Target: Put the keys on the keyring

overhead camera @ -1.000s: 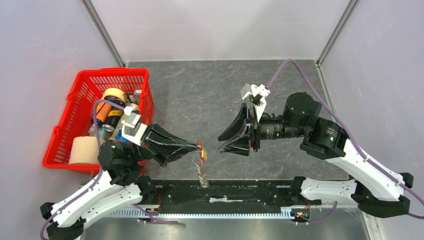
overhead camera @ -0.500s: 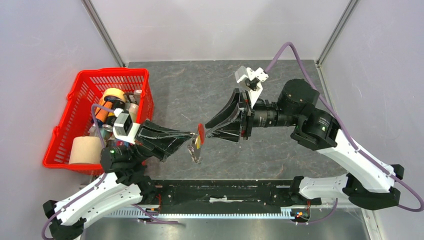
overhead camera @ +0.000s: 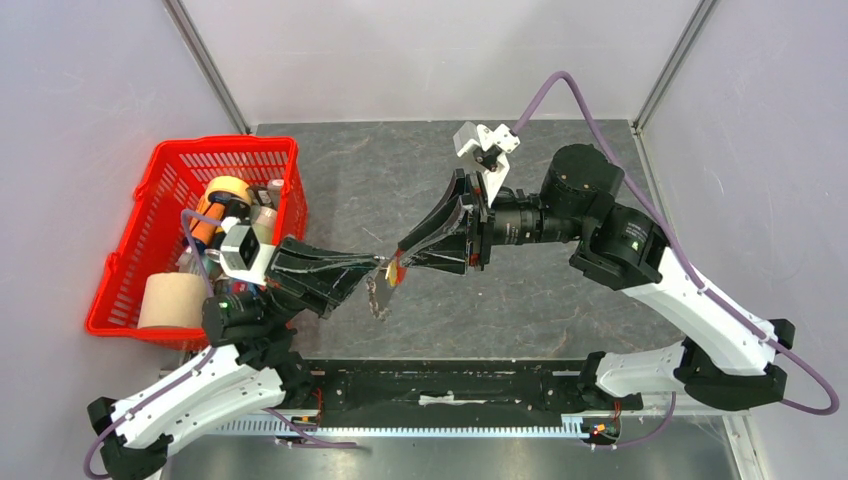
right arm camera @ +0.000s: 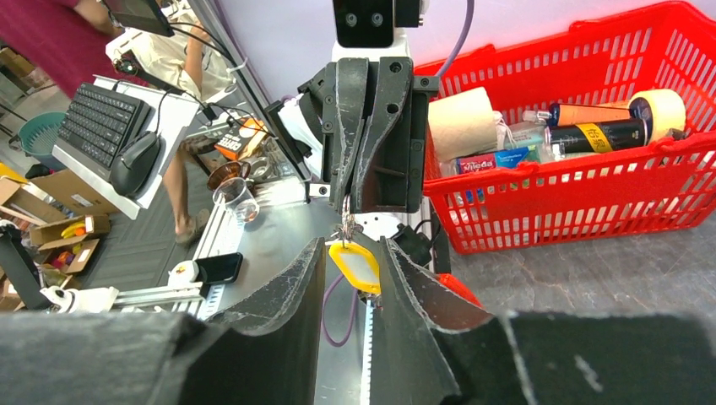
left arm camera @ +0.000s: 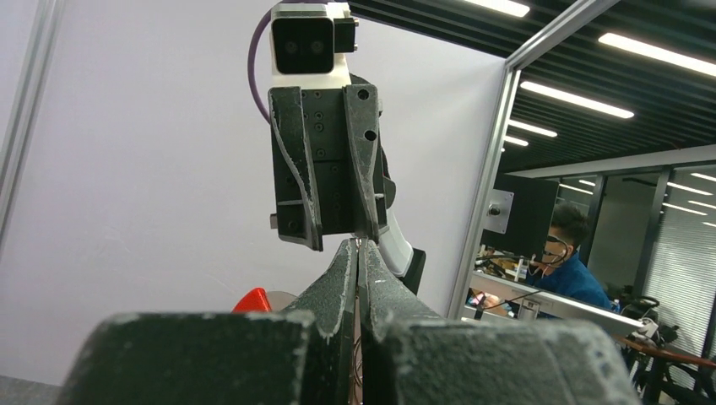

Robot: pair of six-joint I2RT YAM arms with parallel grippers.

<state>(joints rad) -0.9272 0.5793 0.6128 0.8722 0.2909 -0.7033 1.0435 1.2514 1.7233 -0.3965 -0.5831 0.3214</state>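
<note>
My left gripper (overhead camera: 383,264) is shut on the top of the keyring bunch and holds it above the table. A yellow tag (overhead camera: 394,277) and a red piece (overhead camera: 400,266) sit at its tip, and the silvery keys (overhead camera: 377,298) hang below. My right gripper (overhead camera: 398,262) is open, tip to tip with the left one. In the right wrist view its jaws (right arm camera: 353,249) straddle the yellow tag (right arm camera: 355,266), with the red piece (right arm camera: 460,291) just outside the right finger. In the left wrist view my left gripper (left arm camera: 359,246) is closed tight, and the red piece (left arm camera: 253,299) shows to its left.
A red plastic basket (overhead camera: 165,180) with a paper roll, tape and bottles stands at the left; it also shows in the right wrist view (right arm camera: 591,211). A black rail (overhead camera: 450,385) runs along the table's near edge. Grey walls close in the sides and back.
My right gripper has moved left to meet the left one, and its open jaws now bracket the tags. The left gripper has carried the bunch a little left and away from the rail.
</note>
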